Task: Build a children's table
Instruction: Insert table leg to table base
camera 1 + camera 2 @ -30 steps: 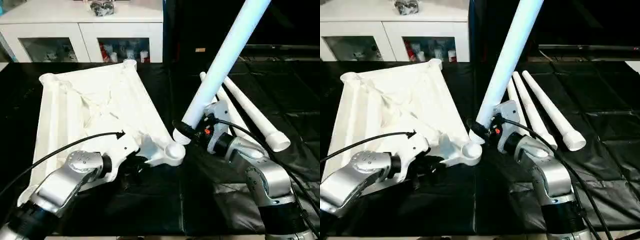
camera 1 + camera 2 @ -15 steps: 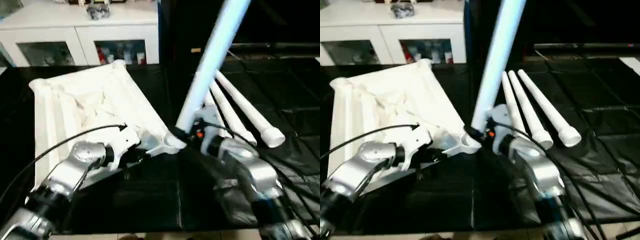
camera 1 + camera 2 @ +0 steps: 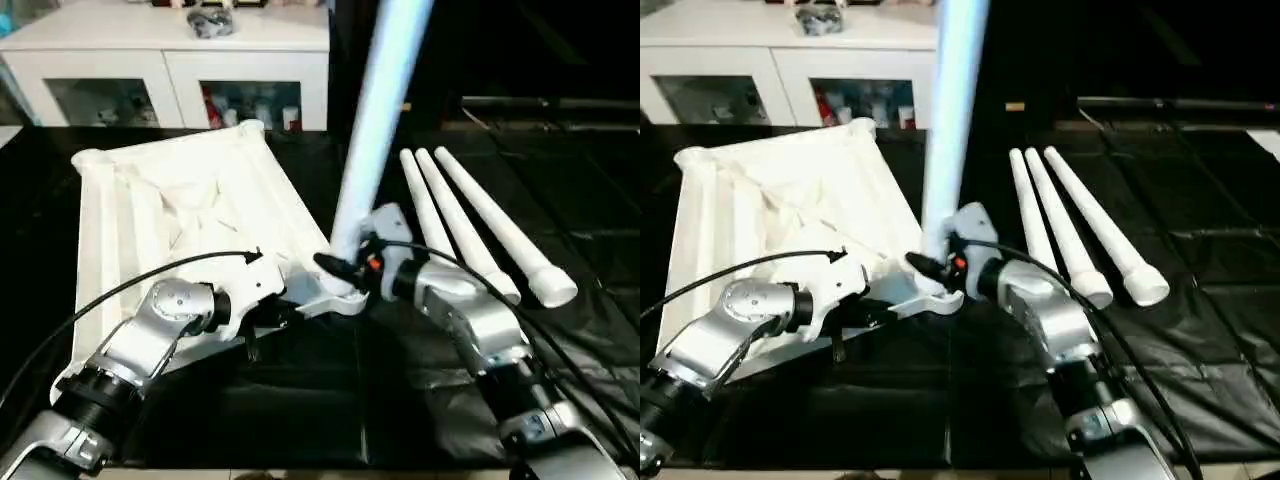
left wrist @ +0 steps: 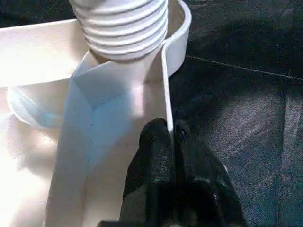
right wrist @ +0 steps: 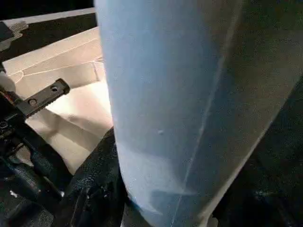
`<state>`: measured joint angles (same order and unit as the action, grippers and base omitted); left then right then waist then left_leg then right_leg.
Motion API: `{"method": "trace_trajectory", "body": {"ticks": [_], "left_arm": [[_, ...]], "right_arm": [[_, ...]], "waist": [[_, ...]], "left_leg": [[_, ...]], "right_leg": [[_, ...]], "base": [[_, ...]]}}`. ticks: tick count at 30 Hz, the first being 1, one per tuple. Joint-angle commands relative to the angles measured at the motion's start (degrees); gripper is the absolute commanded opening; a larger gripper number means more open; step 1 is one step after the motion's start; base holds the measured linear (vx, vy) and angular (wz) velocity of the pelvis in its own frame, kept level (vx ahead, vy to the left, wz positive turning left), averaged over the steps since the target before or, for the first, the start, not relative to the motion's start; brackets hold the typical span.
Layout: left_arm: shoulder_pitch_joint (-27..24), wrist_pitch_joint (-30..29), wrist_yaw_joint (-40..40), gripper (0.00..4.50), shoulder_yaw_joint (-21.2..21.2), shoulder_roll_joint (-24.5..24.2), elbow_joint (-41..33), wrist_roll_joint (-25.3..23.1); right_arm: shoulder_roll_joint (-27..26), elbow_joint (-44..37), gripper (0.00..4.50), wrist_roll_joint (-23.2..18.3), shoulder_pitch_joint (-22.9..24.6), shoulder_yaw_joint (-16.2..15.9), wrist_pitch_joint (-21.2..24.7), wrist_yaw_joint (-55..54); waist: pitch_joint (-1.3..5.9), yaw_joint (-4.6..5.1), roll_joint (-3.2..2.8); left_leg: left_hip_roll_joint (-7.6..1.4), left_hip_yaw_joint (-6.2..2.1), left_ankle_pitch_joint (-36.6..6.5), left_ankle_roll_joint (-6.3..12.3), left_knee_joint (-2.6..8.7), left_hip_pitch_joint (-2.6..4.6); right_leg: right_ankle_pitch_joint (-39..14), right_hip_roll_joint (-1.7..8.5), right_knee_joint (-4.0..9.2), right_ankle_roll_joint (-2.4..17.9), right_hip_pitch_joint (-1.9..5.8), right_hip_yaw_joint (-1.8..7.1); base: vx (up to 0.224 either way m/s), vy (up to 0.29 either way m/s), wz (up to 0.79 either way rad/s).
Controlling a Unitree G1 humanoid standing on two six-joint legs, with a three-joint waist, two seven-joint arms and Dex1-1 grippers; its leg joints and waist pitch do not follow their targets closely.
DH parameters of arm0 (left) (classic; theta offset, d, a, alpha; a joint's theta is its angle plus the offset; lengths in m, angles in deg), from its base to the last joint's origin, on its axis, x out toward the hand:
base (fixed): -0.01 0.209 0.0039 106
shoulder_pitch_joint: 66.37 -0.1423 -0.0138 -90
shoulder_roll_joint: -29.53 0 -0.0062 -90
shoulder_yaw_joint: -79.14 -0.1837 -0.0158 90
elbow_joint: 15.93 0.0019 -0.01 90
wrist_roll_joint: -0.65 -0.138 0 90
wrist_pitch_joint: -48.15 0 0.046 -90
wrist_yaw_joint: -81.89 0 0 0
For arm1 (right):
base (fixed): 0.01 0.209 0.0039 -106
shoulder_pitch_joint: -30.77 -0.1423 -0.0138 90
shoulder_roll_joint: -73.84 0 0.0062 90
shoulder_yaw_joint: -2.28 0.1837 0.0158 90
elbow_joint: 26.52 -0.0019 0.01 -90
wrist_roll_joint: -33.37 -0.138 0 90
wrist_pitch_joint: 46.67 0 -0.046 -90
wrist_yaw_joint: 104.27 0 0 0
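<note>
Your left gripper [image 4: 173,142] has its two black fingers pressed together on the thin upright rim of the white plastic rectangular table top [image 3: 190,210], just beside the round corner socket [image 4: 177,35]. Your right gripper [image 3: 345,268] has its fingers closed around the base of the long white tapered tube leg [image 3: 375,120], which stands nearly upright with its ribbed threaded end [image 4: 120,28] sitting at that socket. The top lies underside up on the black cloth-covered table [image 3: 300,400], ribs showing.

The leg looks light, hollow and stiff, but smooth, so it may slip or twist in the pads; keep your hold low near the thread, where you can steer the end into the socket. The rim is thin and may flex, so hold it only to steady the top.

Three spare white tube legs [image 3: 470,225] lie side by side on the cloth to your right, well apart from the socket. Behind the table stands a white glass-door cabinet [image 3: 170,70]
</note>
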<state>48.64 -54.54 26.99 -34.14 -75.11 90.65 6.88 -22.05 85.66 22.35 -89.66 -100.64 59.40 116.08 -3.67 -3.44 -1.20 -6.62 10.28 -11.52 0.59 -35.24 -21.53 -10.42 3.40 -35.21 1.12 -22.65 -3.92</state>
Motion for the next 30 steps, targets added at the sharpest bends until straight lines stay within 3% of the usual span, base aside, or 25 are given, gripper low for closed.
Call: {"method": "trace_trajectory", "body": {"ticks": [1,6,9,10,11,14,17,26,30], "left_arm": [[-1.4,0.5,-1.8,0.0,-1.4,0.3,2.1,-1.2],[-1.5,0.8,-2.4,0.0,-0.5,0.0,2.2,-1.3],[-1.8,1.6,-3.6,0.0,-0.4,-0.3,1.4,-0.8],[-1.8,1.6,-3.6,0.0,-0.4,-0.3,1.4,-0.8],[-1.9,2.0,-4.3,0.0,-0.3,-0.4,1.1,-0.5],[-1.6,3.0,-7.0,0.0,-0.5,0.0,0.9,-0.3],[-1.4,3.5,-7.6,0.0,-0.7,0.1,0.9,-0.3],[-0.4,3.4,-8.8,0.0,-0.8,0.3,1.8,-1.8],[-0.7,3.0,-8.8,0.0,-0.2,0.1,1.6,-1.6]], "right_arm": [[1.0,2.1,1.94,1.4,0.4,-1.1,1.4,0.8],[3.2,-1.0,1.94,0.1,2.5,0.2,3.2,2.8],[4.3,-3.1,1.94,-0.7,3.9,0.9,4.0,3.5],[4.3,-3.1,1.94,-0.7,3.9,0.9,4.0,3.5],[4.6,-3.7,1.94,-0.8,4.4,1.0,4.1,3.8],[4.6,-4.1,1.94,-1.6,5.2,1.3,4.9,4.4],[4.2,-3.8,1.94,-1.6,5.2,1.2,5.1,4.5],[4.7,-2.8,1.94,-1.3,4.7,-1.1,7.6,7.2],[3.5,0.0,1.94,-2.3,4.3,0.9,7.5,6.1]], "waist": [[2.52,0.0,0.83],[2.11,0.03,0.47],[2.12,0.1,0.63],[2.07,-0.09,0.24],[2.1,-0.06,0.34],[2.13,-0.13,-0.37],[2.12,-0.07,-0.34],[1.86,-0.32,-0.43],[1.89,-0.23,-0.58]], "left_leg": [[-6.77,-3.46,-19.2,-1.95,5.27,1.17],[-6.76,-3.81,-22.6,-2.61,5.65,1.63],[-6.62,-3.94,-23.9,-2.77,5.61,1.8],[-6.69,-3.99,-23.9,-2.77,5.61,1.95],[-6.73,-3.9,-24.1,-2.74,5.67,2.08],[-6.97,-4.0,-24.4,-3.3,6.1,1.86],[-6.99,-3.96,-25.0,-3.7,6.19,1.73],[-7.12,-3.97,-24.9,-3.62,6.29,1.91],[-7.18,-4.0,-24.9,-3.82,6.37,1.75]], "right_leg": [[-29.4,7.43,5.71,8.8,1.21,4.5],[-34.9,7.32,6.47,6.5,0.87,4.39],[-37.9,7.43,6.88,5.6,0.79,4.37],[-37.9,7.5,7.02,5.5,0.66,4.45],[-37.3,7.28,7.02,5.5,0.51,4.46],[-32.7,7.1,6.53,7.0,0.72,4.46],[-29.9,7.2,6.22,8.5,0.89,4.55],[-31.0,7.34,6.41,8.8,0.87,4.67],[-29.4,7.47,6.2,9.7,0.94,4.73]], "base": [[0.0,0.0,0.0],[0.0,0.0,0.0],[0.0,0.0,0.0],[0.0,0.0,0.0],[0.0,0.0,0.0],[0.0,0.0,0.0],[0.0,0.0,0.0],[0.0,0.0,0.0],[0.0,0.0,0.0]]}}
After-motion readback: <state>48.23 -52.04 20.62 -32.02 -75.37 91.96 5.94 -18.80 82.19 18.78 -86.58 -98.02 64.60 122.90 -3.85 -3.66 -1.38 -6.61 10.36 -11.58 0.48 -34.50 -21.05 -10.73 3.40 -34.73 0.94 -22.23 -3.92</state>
